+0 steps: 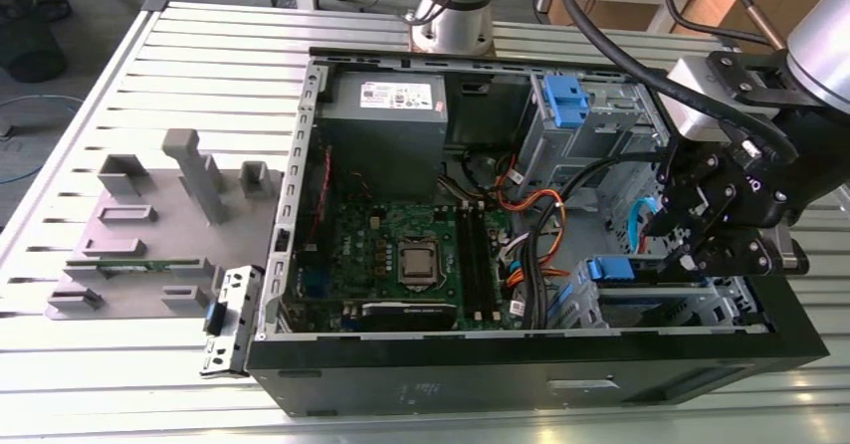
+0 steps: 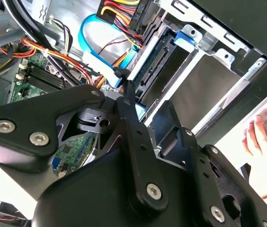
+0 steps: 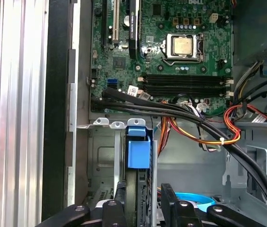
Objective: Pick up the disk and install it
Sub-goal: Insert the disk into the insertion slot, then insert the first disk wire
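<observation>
My pincer (image 3: 143,189) sits astride the disk (image 3: 138,153), a thin grey metal slab with a blue plastic rail, standing on edge in the case's metal bay (image 3: 100,156). Whether I grip it, I cannot tell.

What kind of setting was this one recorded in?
Probably a robotics lab bench: a ribbed aluminium tabletop, an opened black desktop computer case with green motherboard exposed, and a grey parts fixture.

Tight here. My gripper (image 3: 143,191) sits at the grey sheet-metal drive cage (image 3: 100,161); thick black cable bundle (image 3: 143,105) and orange-red wire loom (image 3: 218,141) cross just beside its mouth. Black case wall (image 3: 57,118) hems one side. Open room over the green motherboard (image 3: 124,61). Person's hand (image 2: 266,137) just outside the case.
</observation>
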`<move>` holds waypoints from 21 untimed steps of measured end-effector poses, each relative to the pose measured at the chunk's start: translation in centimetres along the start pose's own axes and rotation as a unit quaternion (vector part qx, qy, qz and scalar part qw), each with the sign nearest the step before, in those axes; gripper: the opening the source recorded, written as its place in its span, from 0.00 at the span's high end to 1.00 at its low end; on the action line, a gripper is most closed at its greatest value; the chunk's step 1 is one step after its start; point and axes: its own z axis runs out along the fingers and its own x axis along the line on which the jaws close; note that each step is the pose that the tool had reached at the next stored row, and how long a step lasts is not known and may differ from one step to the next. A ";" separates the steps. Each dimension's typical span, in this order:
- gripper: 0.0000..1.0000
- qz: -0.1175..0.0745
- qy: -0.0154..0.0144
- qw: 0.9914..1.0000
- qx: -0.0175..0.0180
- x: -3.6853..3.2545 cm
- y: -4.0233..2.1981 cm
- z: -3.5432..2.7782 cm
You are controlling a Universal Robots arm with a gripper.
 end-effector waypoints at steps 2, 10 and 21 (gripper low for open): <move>0.58 -0.004 0.000 1.000 0.000 -0.01 0.04 0.00; 0.58 -0.005 0.000 1.000 0.001 -0.01 0.10 -0.09; 0.58 -0.005 0.000 1.000 0.002 -0.01 0.13 -0.23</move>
